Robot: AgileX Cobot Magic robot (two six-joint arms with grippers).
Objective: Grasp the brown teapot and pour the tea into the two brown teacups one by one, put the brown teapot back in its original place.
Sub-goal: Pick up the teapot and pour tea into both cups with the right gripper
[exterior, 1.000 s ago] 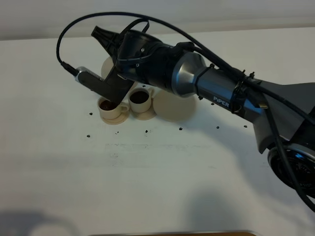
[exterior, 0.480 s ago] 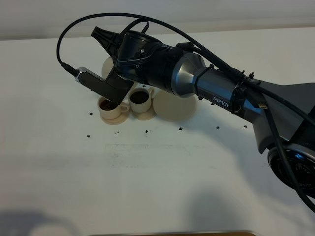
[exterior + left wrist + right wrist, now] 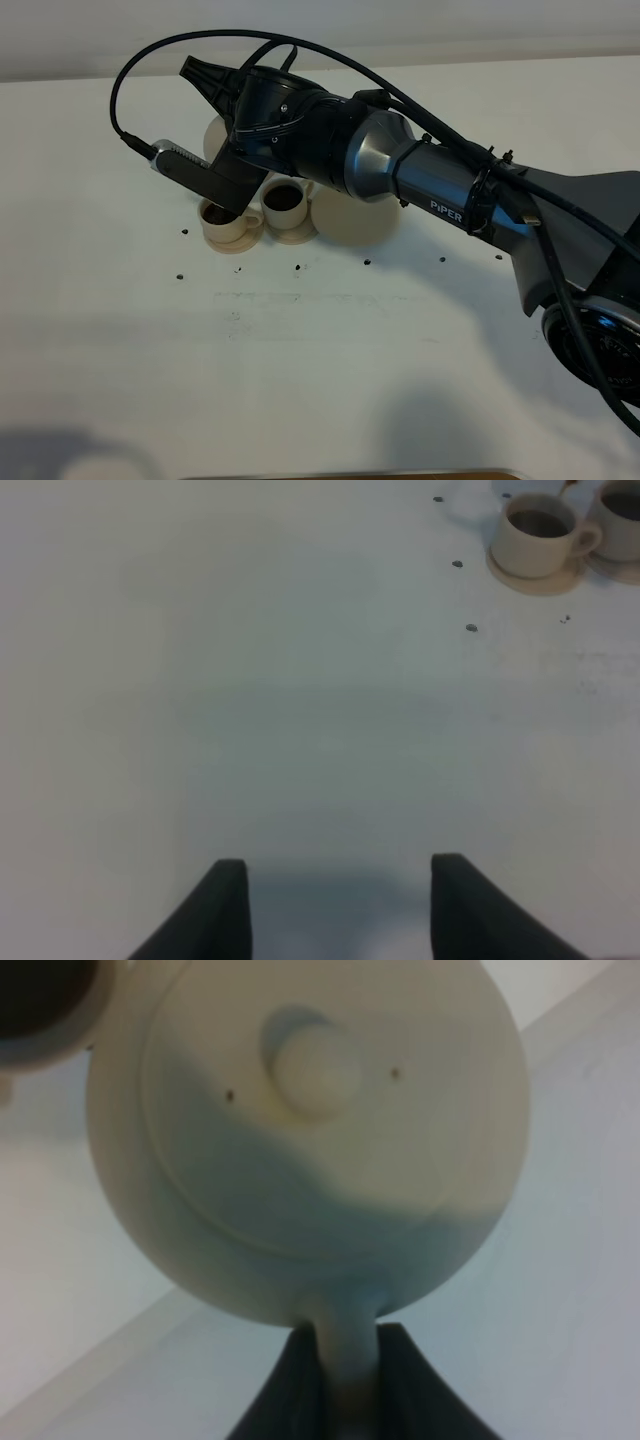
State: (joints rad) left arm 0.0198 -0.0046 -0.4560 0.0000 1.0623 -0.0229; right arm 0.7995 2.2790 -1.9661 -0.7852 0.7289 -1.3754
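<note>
The white tabletop (image 3: 330, 380) carries everything. The right arm (image 3: 450, 190) reaches from the tabletop's right edge across the middle toward its far left part, a black cable looping over it.

At the arm's end the right claw (image 3: 348, 1390) is pinching the loop handle of the brown teapot (image 3: 310, 1130), its two dark fingers pressed against either side of the handle. In the right wrist view the teapot's round lid and knob face the camera. In the high view the teapot (image 3: 218, 140) is mostly hidden behind the wrist; only a pale curved part shows, raised above the cups toward the far edge.

The wide round saucer plate (image 3: 355, 215) lies flat and bare just right of the cups, partly under the arm.

The two brown teacups stand side by side on their small saucers, close to each other, in the far left part of the tabletop. The left teacup (image 3: 222, 222) sits directly below the claw's dark body and holds dark tea; the right teacup (image 3: 285, 205) also holds dark tea.

The left claw (image 3: 340, 910) hovers low over bare tabletop well apart from the cups, holding nothing, with a clear gap between its two dark fingers.

Small dark specks (image 3: 297, 268) lie scattered on the tabletop around the cups.
</note>
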